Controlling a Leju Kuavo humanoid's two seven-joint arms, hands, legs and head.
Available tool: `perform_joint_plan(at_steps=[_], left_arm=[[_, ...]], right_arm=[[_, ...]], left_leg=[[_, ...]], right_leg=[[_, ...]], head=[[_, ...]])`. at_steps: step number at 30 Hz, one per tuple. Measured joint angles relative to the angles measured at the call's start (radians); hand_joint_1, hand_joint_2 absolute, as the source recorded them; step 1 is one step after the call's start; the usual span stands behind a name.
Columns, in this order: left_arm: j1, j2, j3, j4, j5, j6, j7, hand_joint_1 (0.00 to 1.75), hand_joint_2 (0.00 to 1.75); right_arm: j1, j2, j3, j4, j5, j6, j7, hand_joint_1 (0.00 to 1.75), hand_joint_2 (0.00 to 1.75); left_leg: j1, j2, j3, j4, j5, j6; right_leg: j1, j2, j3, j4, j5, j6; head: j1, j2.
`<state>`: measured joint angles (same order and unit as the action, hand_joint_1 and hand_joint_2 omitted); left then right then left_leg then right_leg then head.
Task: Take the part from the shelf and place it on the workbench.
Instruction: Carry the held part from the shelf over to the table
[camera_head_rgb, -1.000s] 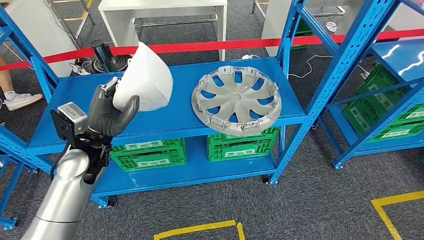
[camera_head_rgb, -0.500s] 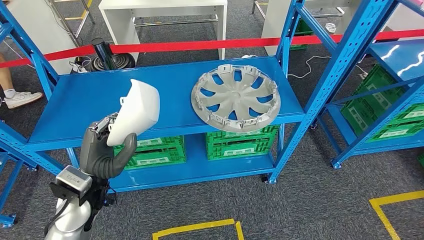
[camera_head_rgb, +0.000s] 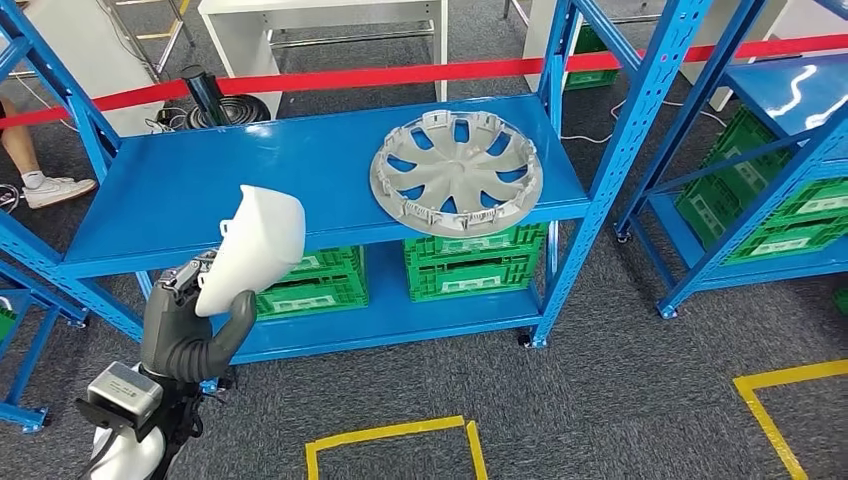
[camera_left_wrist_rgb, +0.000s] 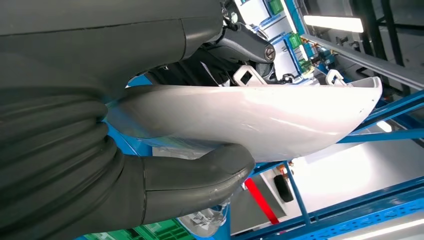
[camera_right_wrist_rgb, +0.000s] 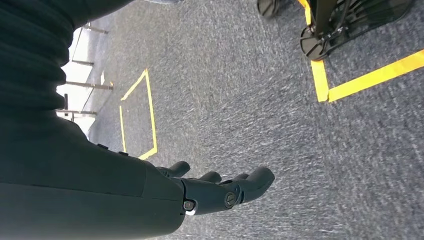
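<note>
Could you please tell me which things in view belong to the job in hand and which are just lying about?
Part of the job:
- white part, gripped by the left hand
- blue shelf it came from

Just lying about:
- grey wheel cover
- green crates
- red barrier tape
- right hand, holding nothing

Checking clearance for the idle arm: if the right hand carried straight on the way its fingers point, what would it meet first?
Probably only the grey carpet: the right hand hangs open above it, nothing ahead of the fingers, though depth is unclear.

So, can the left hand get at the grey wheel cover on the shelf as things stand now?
Probably not. The left hand already grips the white part and is drawn back in front of the shelf, while the wheel cover lies toward the shelf's other end.
</note>
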<state>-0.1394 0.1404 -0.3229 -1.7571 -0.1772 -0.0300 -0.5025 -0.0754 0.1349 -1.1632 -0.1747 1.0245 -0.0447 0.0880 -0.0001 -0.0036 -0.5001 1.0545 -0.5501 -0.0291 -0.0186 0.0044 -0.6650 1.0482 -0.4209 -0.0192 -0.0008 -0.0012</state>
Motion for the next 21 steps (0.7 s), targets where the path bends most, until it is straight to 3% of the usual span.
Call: perform_joint_plan(at_steps=[1,4,5,6,8,9,10,11,13,15,16,17,19,20,21], left_arm=[[-0.001,0.001,0.002,-0.002,0.0,0.0,-0.001,1.75,1.75],[-0.001,0.002,0.003,-0.005,0.001,0.0,-0.002,1.75,1.75],[-0.001,0.002,0.004,-0.005,0.001,0.0,-0.002,1.75,1.75],[-0.001,0.002,0.004,-0.005,0.001,0.0,-0.002,1.75,1.75],[0.0,0.002,0.004,-0.005,0.001,-0.001,-0.002,1.75,1.75],[0.0,0.002,0.004,-0.004,0.001,-0.002,-0.002,1.75,1.75],[0.001,0.002,0.004,-0.004,0.001,-0.004,-0.003,1.75,1.75],[0.001,0.002,0.004,-0.003,0.003,-0.006,-0.003,1.75,1.75],[0.001,0.002,0.004,-0.001,0.013,-0.014,-0.005,1.75,1.75],[0.001,0.002,0.004,-0.001,0.037,-0.033,-0.008,1.75,1.75],[0.0,0.002,0.005,-0.001,0.053,-0.047,-0.009,1.75,1.75],[0.0,0.002,0.005,0.0,0.07,-0.061,-0.009,1.75,1.75],[-0.002,0.002,0.009,0.005,0.102,-0.087,-0.009,1.75,1.75],[-0.002,0.002,0.012,0.007,0.112,-0.097,-0.008,1.75,1.75],[-0.003,0.002,0.015,0.011,0.118,-0.104,-0.007,1.75,1.75]], right_arm=[[0.0,0.0,0.0,0.0,0.0,0.0,0.0,0.0,1.75],[0.002,0.0,0.0,0.0,0.0,0.002,0.0,0.0,1.75],[0.003,0.0,0.0,0.0,0.0,0.002,0.0,0.0,1.75],[0.003,0.0,0.0,0.0,0.0,0.003,0.001,0.0,1.75],[0.003,0.0,0.0,0.0,0.0,0.004,0.0,0.0,1.75],[0.003,0.0,0.0,0.0,-0.001,0.005,0.0,0.0,1.75],[0.002,-0.001,0.0,0.0,-0.001,0.007,-0.001,0.0,1.75],[0.002,-0.001,0.0,0.0,-0.003,0.008,0.0,0.0,1.75],[0.002,-0.001,0.0,0.0,-0.005,0.009,0.001,0.0,1.75],[-0.001,-0.001,0.0,0.0,-0.005,0.01,0.002,0.0,1.75],[-0.002,-0.001,0.0,0.0,-0.005,0.01,0.002,0.0,1.75],[-0.003,-0.001,0.0,0.0,-0.005,0.01,0.002,0.0,1.75],[-0.003,0.0,0.0,0.0,-0.006,0.01,0.001,0.0,1.75],[-0.003,0.001,0.0,0.0,-0.006,0.009,0.0,0.0,1.75],[-0.004,0.003,0.0,0.0,-0.007,0.009,-0.001,0.0,1.75]], left_leg=[[-0.004,-0.001,0.021,-0.036,-0.004,0.005],[-0.006,0.001,0.01,-0.054,0.014,0.025],[-0.003,0.003,0.003,-0.06,0.027,0.034],[-0.001,0.004,-0.006,-0.065,0.041,0.041],[0.0,0.007,-0.031,-0.066,0.066,0.048],[-0.001,0.008,-0.046,-0.064,0.077,0.049],[-0.001,0.009,-0.062,-0.06,0.086,0.049],[-0.002,0.01,-0.078,-0.054,0.095,0.048],[-0.001,0.011,-0.109,-0.04,0.108,0.043],[-0.004,0.011,-0.132,-0.024,0.119,0.033],[-0.005,0.011,-0.138,-0.019,0.124,0.028],[-0.006,0.012,-0.141,-0.017,0.13,0.022],[-0.004,0.011,-0.145,-0.018,0.143,0.009],[-0.003,0.009,-0.152,-0.012,0.132,0.002],[-0.001,0.008,-0.162,0.01,0.103,-0.005]], right_leg=[[0.0,0.0,-0.001,-0.002,0.008,0.006],[-0.001,0.001,-0.004,-0.013,0.026,0.027],[-0.001,0.001,-0.011,-0.003,0.008,0.033],[-0.001,0.001,-0.022,0.025,-0.028,0.037],[-0.002,0.0,-0.052,0.136,-0.131,0.042],[-0.001,0.0,-0.064,0.198,-0.165,0.045],[0.0,0.0,-0.064,0.242,-0.175,0.046],[0.0,0.0,-0.052,0.259,-0.165,0.047],[0.001,0.0,0.027,0.183,-0.121,0.044],[0.004,0.0,0.124,0.05,-0.12,0.035],[0.006,0.001,0.151,0.006,-0.13,0.029],[0.008,0.001,0.159,-0.014,-0.138,0.022],[0.007,0.0,0.146,-0.02,-0.124,0.007],[0.005,-0.001,0.138,-0.021,-0.113,-0.001],[0.003,-0.003,0.127,-0.024,-0.101,-0.008]], head=[[-0.002,0.0],[-0.008,0.0],[-0.007,0.0],[-0.007,0.0],[-0.004,0.0],[-0.004,0.0],[-0.004,0.0],[-0.004,0.0],[-0.003,0.0],[-0.004,0.0],[-0.003,0.0],[-0.003,0.0],[-0.001,0.0],[-0.002,0.0],[-0.003,0.0]])
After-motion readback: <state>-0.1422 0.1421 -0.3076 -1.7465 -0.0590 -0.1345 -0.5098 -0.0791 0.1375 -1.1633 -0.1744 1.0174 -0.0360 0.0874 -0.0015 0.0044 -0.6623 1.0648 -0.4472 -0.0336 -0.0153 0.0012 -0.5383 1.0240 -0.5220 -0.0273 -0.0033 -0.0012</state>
